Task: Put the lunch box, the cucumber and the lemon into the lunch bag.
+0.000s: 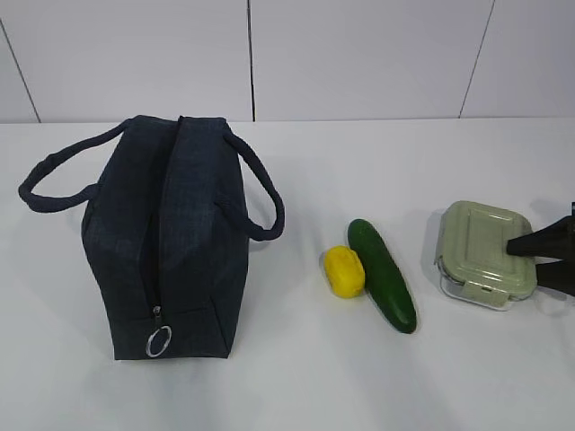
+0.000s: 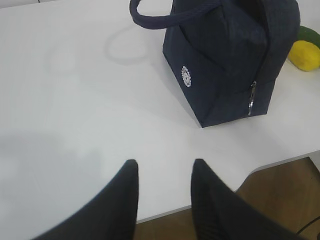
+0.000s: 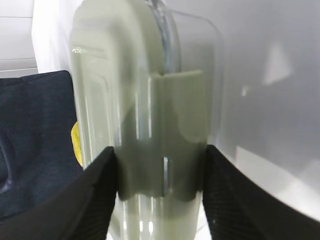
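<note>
The navy lunch bag point(image 1: 171, 233) stands on the left of the white table, its zipper pull and silver ring point(image 1: 159, 341) hanging at the near end. The yellow lemon point(image 1: 344, 270) lies touching the dark green cucumber point(image 1: 382, 274) in the middle. The lunch box point(image 1: 476, 238) with its sage-green lid sits at the right. My right gripper point(image 1: 526, 256) grips its right edge; in the right wrist view point(image 3: 160, 155) both fingers press the side clip of the lunch box point(image 3: 150, 100). My left gripper point(image 2: 162, 165) is open and empty, near the table's front edge, well short of the bag point(image 2: 225, 60).
The table's front edge point(image 2: 210, 202) runs just beneath my left fingers, with brown floor beyond it. The bag's two loop handles point(image 1: 54, 184) stick out to either side. A white panelled wall stands behind the table. The lemon point(image 2: 306, 55) and the cucumber point(image 2: 310, 34) lie in the open to the right of the bag.
</note>
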Motion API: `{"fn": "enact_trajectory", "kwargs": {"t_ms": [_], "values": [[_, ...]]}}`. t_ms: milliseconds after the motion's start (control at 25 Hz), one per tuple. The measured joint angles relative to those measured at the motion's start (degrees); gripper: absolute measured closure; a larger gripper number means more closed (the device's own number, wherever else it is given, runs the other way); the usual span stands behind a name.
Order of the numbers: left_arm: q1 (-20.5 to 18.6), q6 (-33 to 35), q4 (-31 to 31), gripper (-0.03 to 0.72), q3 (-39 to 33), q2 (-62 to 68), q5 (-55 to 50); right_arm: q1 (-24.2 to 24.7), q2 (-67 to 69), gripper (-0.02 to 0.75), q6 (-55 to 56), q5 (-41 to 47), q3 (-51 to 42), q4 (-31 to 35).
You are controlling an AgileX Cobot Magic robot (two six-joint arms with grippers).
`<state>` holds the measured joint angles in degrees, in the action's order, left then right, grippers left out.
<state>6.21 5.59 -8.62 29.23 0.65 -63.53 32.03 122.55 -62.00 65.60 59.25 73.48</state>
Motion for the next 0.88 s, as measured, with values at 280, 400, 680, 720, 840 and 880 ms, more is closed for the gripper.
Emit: {"fn": "enact_trajectory", "kwargs": {"t_ms": [280,400,680,720,840,880], "values": [[0.0,0.0,0.0,0.45,0.0,0.0,0.0,-2.9,0.0,0.345,0.2,0.0,0.0,0.0],[0.0,0.0,0.0,0.45,0.0,0.0,0.0,-3.2,0.0,0.346,0.2,0.0,0.0,0.0],[0.0,0.0,0.0,0.45,0.0,0.0,0.0,-3.3,0.0,0.346,0.3,0.0,0.0,0.0],[0.0,0.0,0.0,0.45,0.0,0.0,0.0,-3.3,0.0,0.347,0.3,0.0,0.0,0.0],[0.0,0.0,0.0,0.45,0.0,0.0,0.0,-3.3,0.0,0.356,0.3,0.0,0.0,0.0],[0.0,0.0,0.0,0.45,0.0,0.0,0.0,-3.3,0.0,0.358,0.3,0.0,0.0,0.0]]}}
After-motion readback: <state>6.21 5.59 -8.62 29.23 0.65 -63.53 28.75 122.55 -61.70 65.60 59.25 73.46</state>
